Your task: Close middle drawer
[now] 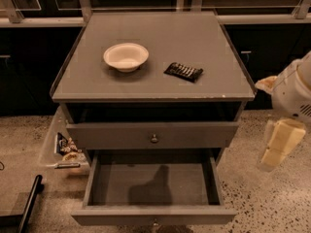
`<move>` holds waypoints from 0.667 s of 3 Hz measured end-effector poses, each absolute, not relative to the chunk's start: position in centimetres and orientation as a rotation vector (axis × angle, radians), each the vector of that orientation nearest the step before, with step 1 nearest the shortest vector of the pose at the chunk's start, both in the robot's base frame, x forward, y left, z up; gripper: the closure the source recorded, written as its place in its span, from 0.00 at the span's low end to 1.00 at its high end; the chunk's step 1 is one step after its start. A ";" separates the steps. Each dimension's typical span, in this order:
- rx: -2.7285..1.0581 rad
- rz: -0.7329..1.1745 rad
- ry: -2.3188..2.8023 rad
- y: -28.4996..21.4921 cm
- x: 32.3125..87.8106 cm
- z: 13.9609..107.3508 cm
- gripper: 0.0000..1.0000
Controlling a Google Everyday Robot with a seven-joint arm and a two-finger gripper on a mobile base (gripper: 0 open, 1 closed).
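In the camera view, the middle drawer (151, 186) sticks far out below the front edge of the surface (160, 30), so you can see right into its long box. It needs a push on its front to shut. The end effector (279, 147) hangs out past the front right corner, well apart from the drawer, maybe getting ready. Its fingers are apart. A white bowl (126, 56) sits nearer the left edge.

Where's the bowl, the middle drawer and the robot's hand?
bowl (126, 56), camera view, its inside.
middle drawer (150, 182), camera view, its bare floor.
hand (274, 154), camera view, right of that drawer, its cream lower part.
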State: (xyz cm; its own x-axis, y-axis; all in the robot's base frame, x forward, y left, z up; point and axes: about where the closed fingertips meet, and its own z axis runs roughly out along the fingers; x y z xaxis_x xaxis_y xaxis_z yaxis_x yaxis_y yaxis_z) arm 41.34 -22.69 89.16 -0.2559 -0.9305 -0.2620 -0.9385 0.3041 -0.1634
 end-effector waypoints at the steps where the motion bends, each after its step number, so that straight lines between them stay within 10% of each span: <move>1: -1.711 0.055 2.235 -22.5 39.8 85.1 0.15; 2: -1.709 0.128 2.221 -22.4 37.7 79.2 0.39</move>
